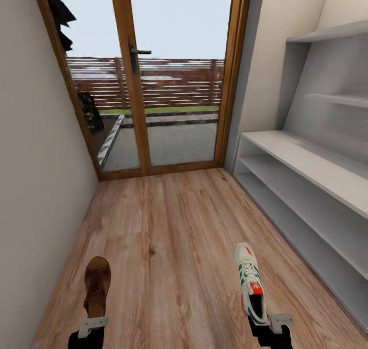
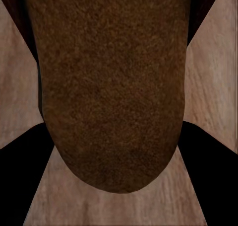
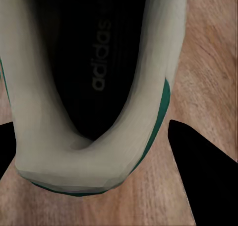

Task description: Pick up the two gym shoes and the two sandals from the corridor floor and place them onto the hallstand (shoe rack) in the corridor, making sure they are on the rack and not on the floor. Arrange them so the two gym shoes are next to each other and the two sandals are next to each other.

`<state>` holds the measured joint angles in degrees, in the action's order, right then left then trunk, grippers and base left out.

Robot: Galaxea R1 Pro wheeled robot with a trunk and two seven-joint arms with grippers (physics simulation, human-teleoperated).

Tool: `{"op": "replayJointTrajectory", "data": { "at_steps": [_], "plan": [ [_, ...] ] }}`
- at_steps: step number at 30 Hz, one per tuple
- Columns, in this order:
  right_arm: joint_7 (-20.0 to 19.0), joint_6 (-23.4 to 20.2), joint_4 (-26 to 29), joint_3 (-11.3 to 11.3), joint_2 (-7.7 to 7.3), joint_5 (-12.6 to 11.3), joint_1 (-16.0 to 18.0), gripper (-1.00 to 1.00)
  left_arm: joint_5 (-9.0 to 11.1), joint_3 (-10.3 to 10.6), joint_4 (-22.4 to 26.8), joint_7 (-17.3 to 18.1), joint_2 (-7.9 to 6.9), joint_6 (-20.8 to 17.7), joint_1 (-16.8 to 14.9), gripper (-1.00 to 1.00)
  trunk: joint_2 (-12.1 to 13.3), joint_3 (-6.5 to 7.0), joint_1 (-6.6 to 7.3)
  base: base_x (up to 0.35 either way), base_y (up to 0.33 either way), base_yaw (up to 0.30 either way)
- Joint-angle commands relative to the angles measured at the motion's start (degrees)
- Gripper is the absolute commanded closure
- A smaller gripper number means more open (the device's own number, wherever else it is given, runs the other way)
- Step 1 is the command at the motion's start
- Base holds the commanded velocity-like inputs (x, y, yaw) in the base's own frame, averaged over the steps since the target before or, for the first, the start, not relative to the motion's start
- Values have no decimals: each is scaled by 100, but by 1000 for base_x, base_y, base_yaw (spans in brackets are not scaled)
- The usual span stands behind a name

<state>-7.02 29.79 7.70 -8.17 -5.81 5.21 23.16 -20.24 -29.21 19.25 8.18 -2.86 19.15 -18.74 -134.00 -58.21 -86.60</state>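
Note:
A brown sandal (image 1: 97, 282) hangs just above the corridor floor (image 1: 168, 221) at the lower left, toe pointing at the door. My left gripper (image 1: 92, 324) is shut on its heel end; in the left wrist view the sandal (image 2: 114, 87) sits between the dark fingers (image 2: 20, 181). A white gym shoe (image 1: 250, 281) with green stripes and a red tongue patch is at the lower right, its heel in my shut right gripper (image 1: 268, 322). Its opening (image 3: 94, 72) shows in the right wrist view. The white hallstand (image 1: 306, 160) runs along the right wall.
A wood-framed glass door (image 1: 153, 83) closes the corridor's far end. A plain wall (image 1: 30, 185) bounds the left side. White wall shelves (image 1: 332, 35) hang above the hallstand's bench top. Wood floor stretches between me and the door.

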Motion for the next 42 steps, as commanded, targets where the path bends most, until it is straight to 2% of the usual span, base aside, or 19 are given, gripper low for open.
{"op": "replayJointTrajectory", "data": {
  "at_steps": [1,25,33,42],
  "plan": [
    [-19,18,-5,-53,1,50,5,100,-24,-50,0,47,1,19,-3,100,-2,-5,-2,332,28,-262],
    [-19,18,-5,-53,1,50,4,100,-24,-50,0,49,0,19,-3,100,-2,-5,-2,334,13,-262],
    [-19,18,-5,-54,1,50,10,100,-19,-50,0,52,-3,19,-1,100,-2,-5,-2,258,219,-262],
    [-19,18,-5,-53,1,50,7,100,-15,-50,0,52,-3,36,-3,100,-2,-5,-2,118,316,-262]
  ]
}}
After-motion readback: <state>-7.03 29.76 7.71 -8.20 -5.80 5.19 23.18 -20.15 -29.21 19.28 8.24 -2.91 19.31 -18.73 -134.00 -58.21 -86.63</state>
